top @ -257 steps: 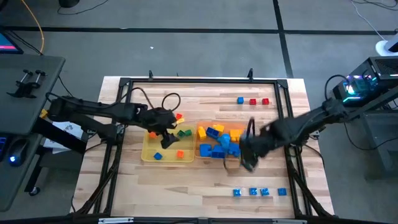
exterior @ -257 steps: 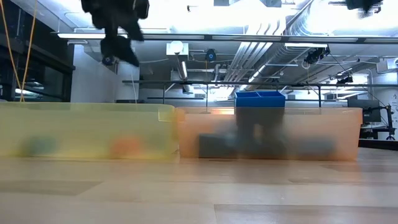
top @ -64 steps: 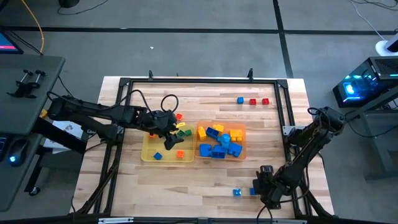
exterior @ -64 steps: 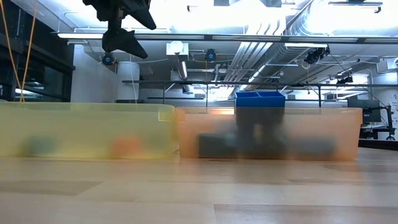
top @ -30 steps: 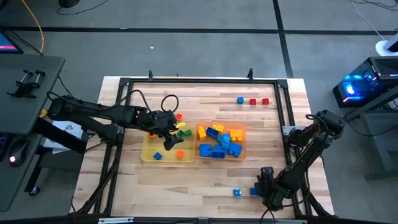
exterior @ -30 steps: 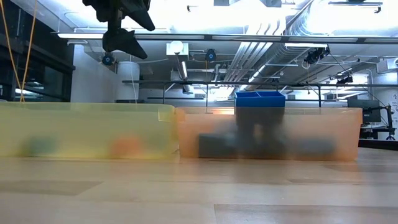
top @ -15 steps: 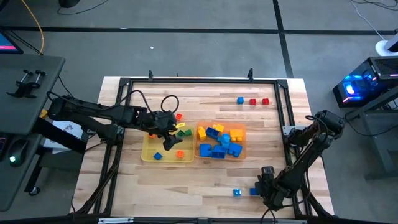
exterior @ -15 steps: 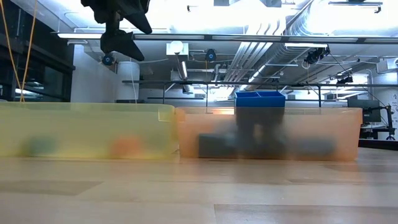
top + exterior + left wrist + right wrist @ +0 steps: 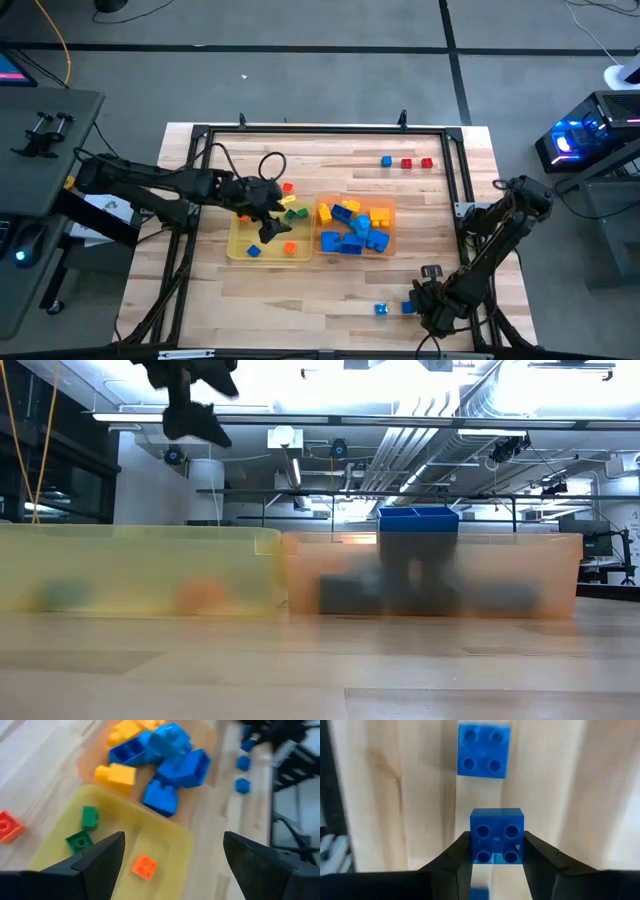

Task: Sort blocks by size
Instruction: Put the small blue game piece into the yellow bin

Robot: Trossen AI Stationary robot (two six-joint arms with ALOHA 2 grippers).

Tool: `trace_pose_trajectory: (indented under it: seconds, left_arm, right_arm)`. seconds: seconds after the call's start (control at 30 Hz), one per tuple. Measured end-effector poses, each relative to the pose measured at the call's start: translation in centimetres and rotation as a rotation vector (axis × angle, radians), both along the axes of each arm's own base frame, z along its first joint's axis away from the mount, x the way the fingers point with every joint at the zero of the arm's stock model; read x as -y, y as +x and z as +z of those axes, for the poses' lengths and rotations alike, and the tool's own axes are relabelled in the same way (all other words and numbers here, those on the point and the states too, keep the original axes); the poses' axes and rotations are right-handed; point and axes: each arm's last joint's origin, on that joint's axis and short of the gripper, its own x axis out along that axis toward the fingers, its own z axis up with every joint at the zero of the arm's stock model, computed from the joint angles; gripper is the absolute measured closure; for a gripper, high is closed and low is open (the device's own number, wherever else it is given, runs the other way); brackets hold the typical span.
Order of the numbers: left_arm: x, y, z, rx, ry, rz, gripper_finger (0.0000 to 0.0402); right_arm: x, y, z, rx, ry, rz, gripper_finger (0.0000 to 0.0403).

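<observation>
Surface was a light wood table point(image 9: 330, 285) with a dark frame around it, on grey floor. Low view looked across the boards into a room with bright ceiling lights, ducts and pipes, plus a big blue block in the orange tray.

Yellow tray point(image 9: 238, 245) and orange tray point(image 9: 322, 240) sat side by side mid-table, touching. I saw tiny blocks point(image 9: 292, 214) in orange, green and blue in the yellow one, and larger blue and yellow blocks point(image 9: 352, 228) piled in the orange one. Three loose bricks, blue and two red point(image 9: 406, 162), lay near the far edge.

Left gripper point(image 9: 270, 226) hung above the yellow tray, jaws spread wide, nothing between them. Left wrist view confirmed that, and showed both trays' contents, though blurred.

Right gripper point(image 9: 425, 300) was down at the near edge. High view mostly hid its fingers. Right wrist view showed what high couldn't: both fingers pressed against the sides of a blue block point(image 9: 497, 836) on the wood, with a second blue block point(image 9: 483, 751) just beyond it, apart.

Low view showed only blurred tray walls and the left gripper overhead.
</observation>
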Motion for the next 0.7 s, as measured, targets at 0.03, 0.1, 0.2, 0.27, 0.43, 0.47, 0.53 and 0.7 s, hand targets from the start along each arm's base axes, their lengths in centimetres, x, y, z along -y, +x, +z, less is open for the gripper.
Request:
trace_pose_trajectory:
  seconds: [0.03, 0.1, 0.2, 0.27, 0.43, 0.47, 0.53, 0.7]
  left_arm:
    - [-0.1, -0.2, 0.7, 0.020, -0.001, -0.014, 0.0077]
    - [-0.6, -0.9, 2.7, 0.086, 0.015, -0.014, 0.0077]
    - [-1.5, -2.3, 5.8, 0.215, 0.087, 0.045, 0.0077]
    - [-2.0, -3.4, 7.2, 0.291, 0.136, 0.095, 0.0077]
    - [-2.4, -5.3, 8.9, 0.394, 0.150, 0.152, 0.0077]
    - [-2.4, -5.6, 8.9, 0.398, 0.138, 0.159, 0.0077]
    - [-2.2, -5.9, 8.8, 0.396, 0.112, 0.153, 0.0077]
    - [-1.5, -6.0, 8.3, 0.397, 0.089, 0.142, 0.0077]
  right_arm:
    - [0.1, 0.1, 1.1, 0.012, -0.012, 0.001, 0.0271]
    - [0.8, 0.3, 3.8, 0.064, -0.058, 0.003, 0.0271]
    - [2.7, 0.9, 7.8, 0.210, -0.178, -0.055, 0.0271]
    - [4.5, 1.6, 9.7, 0.312, -0.238, -0.126, 0.0271]
    - [8.7, 4.6, 10.9, 0.383, -0.326, -0.188, 0.0272]
    - [9.4, 5.3, 10.9, 0.391, -0.331, -0.182, 0.0271]
    - [10.4, 7.0, 11.2, 0.463, -0.319, -0.156, 0.0271]
    - [12.9, 13.2, 12.1, 0.755, -0.227, -0.062, 0.0271]
